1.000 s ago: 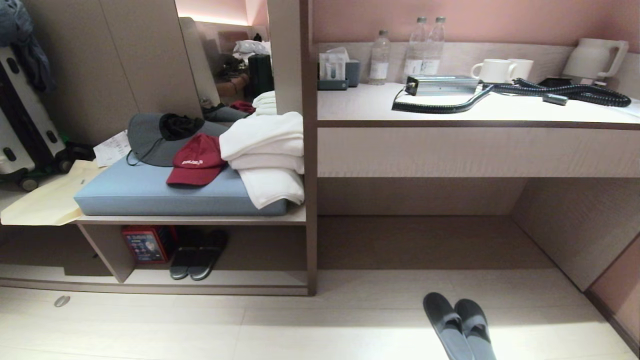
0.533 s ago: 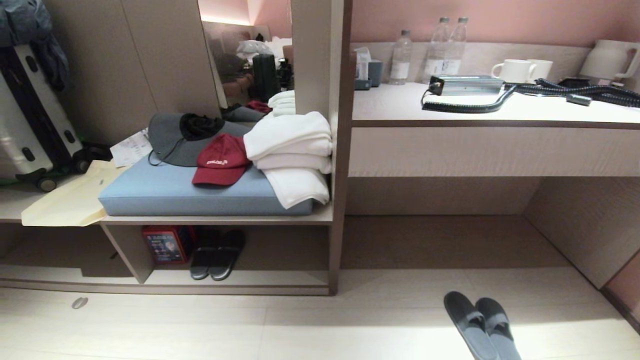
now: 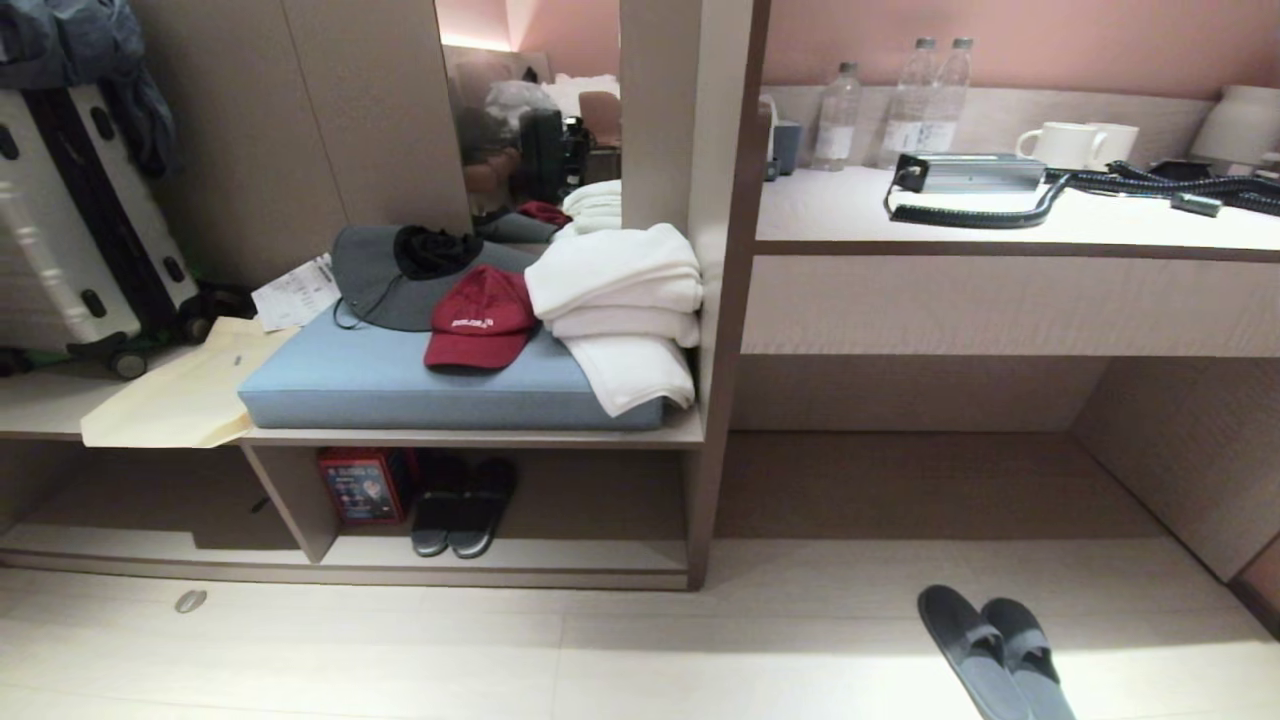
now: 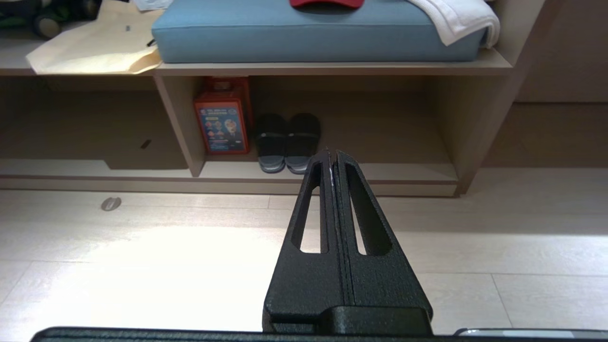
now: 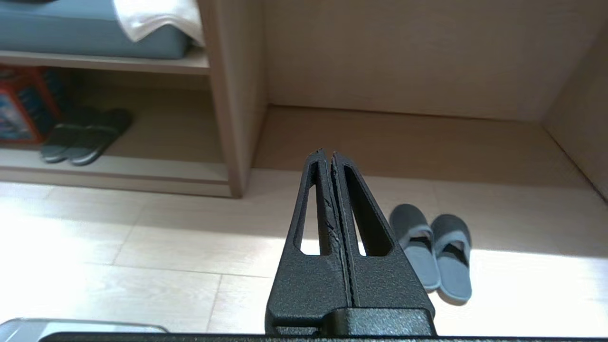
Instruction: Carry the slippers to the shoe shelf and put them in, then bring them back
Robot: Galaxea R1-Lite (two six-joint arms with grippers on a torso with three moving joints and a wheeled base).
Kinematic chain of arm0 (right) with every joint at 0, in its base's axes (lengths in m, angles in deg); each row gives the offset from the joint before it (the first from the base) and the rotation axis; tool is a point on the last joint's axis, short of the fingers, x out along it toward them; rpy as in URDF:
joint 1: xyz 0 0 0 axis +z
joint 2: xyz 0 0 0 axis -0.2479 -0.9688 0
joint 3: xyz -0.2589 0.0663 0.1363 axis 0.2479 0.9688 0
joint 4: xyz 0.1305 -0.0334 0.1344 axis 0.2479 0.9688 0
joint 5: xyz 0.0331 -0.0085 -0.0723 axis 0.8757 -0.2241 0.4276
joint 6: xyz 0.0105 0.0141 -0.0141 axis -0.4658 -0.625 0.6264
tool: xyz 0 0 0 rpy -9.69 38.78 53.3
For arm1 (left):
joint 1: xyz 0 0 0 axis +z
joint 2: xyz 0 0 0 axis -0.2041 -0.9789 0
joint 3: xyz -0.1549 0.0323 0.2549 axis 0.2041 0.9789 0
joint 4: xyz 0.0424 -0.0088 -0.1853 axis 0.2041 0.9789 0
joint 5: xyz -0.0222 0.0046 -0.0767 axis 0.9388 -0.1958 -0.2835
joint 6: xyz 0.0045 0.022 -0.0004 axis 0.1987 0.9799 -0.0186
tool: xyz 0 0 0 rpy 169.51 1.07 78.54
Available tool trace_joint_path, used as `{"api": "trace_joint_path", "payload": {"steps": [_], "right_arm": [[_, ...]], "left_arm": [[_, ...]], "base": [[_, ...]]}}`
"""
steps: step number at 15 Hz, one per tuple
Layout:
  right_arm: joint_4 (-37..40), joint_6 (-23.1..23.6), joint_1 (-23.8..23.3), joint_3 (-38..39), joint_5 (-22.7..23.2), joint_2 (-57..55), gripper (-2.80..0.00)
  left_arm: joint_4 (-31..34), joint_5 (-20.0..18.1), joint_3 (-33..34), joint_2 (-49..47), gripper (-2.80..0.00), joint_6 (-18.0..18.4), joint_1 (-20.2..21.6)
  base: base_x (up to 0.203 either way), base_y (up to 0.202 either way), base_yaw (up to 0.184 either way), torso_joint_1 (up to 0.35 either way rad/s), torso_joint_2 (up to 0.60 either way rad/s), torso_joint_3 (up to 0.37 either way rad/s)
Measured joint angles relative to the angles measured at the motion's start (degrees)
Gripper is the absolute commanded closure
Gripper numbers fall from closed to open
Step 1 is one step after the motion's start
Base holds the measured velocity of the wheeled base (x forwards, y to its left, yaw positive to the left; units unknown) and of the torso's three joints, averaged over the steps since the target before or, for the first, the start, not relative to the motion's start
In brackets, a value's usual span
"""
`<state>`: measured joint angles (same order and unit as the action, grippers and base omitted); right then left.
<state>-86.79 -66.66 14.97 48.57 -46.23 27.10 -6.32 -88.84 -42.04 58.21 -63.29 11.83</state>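
The grey-blue slippers (image 3: 995,655) lie side by side on the pale floor in front of the desk recess, at the lower right of the head view. In the right wrist view the slippers (image 5: 434,251) lie just beside and beyond my right gripper (image 5: 327,154), which is shut and holds nothing. The shoe shelf (image 3: 500,572) is the low wood-grain cubby to the left, under the cushioned bench. My left gripper (image 4: 331,153) is shut and empty, pointing at the shoe shelf (image 4: 408,173). Neither arm shows in the head view.
A black pair of slides (image 3: 465,505) and a red box (image 3: 360,485) fill the left part of the cubby. On the bench lie a blue cushion (image 3: 400,385), a red cap (image 3: 480,320) and white towels (image 3: 620,310). A suitcase (image 3: 70,230) stands far left. The desk counter (image 3: 1000,300) carries bottles, mugs and a cable.
The whole head view has shifted to the right, so the camera has moved left. The slippers and shelf contents lie where they were.
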Motion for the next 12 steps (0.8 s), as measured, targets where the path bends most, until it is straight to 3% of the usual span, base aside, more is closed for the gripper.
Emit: {"api": "trace_joint_path", "payload": {"steps": [3,12], "right_arm": [[0.0,0.0,0.0,0.0,0.0,0.0,0.0],[0.0,0.0,0.0,0.0,0.0,0.0,0.0]], "left_arm": [[0.0,0.0,0.0,0.0,0.0,-0.2,0.0],[0.0,0.0,0.0,0.0,0.0,-0.2,0.0]], "base": [[-0.043,0.0,-0.001,0.003,0.0,-0.002],[-0.196,0.0,0.001,0.004,0.0,0.002]]}}
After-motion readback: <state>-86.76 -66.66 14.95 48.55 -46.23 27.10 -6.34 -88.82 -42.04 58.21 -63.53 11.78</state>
